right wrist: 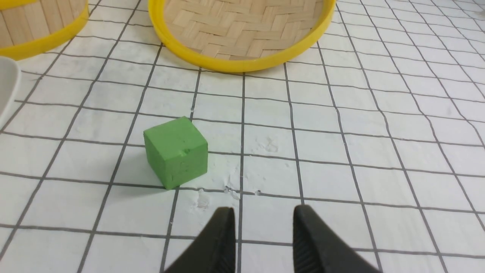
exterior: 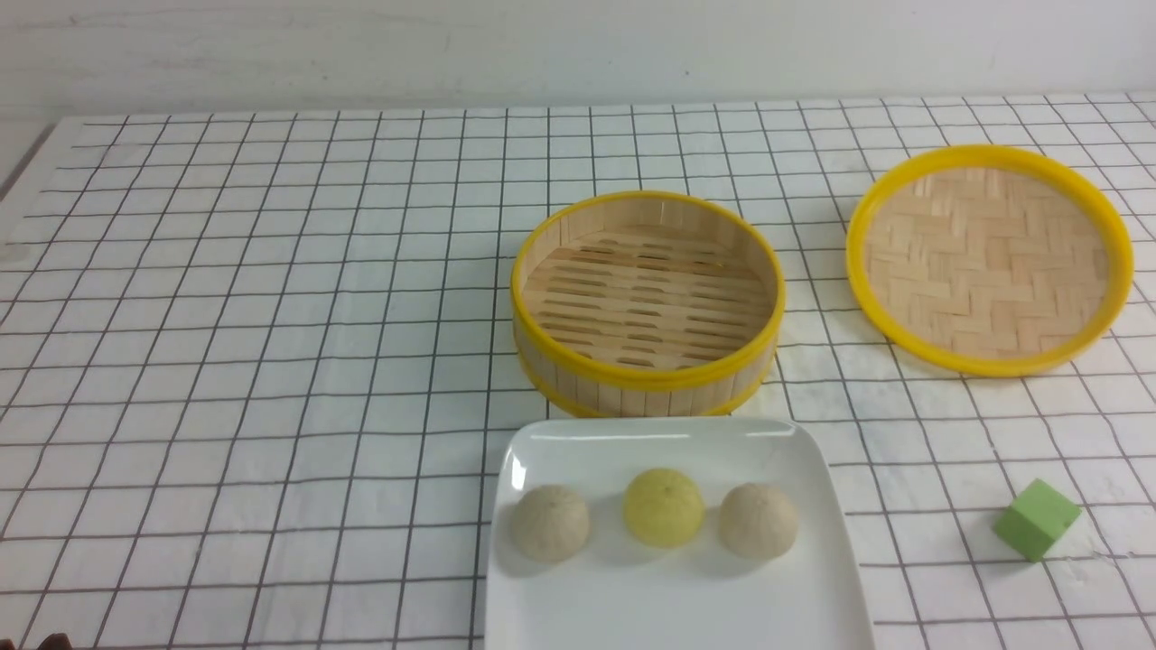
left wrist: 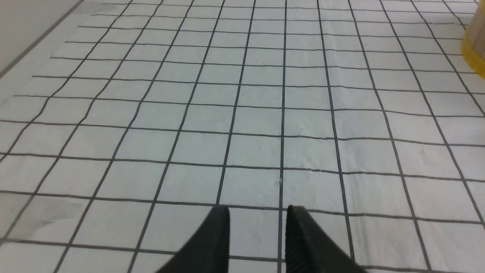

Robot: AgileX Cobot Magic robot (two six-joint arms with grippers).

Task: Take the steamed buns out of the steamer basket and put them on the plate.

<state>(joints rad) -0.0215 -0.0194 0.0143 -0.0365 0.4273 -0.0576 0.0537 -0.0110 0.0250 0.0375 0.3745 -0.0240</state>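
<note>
Showing only in the front view, three domed buns sit on the glossy plate; both pincers, right near a green cube and left, spread, empty.

Your left tool hangs over the grid-lined white cloth on the desk, its two black fingers parted with bare cloth showing between them and nothing gripped. Off to the right, you catch only a sliver of the steamer basket, its yellow rim showing.
</note>
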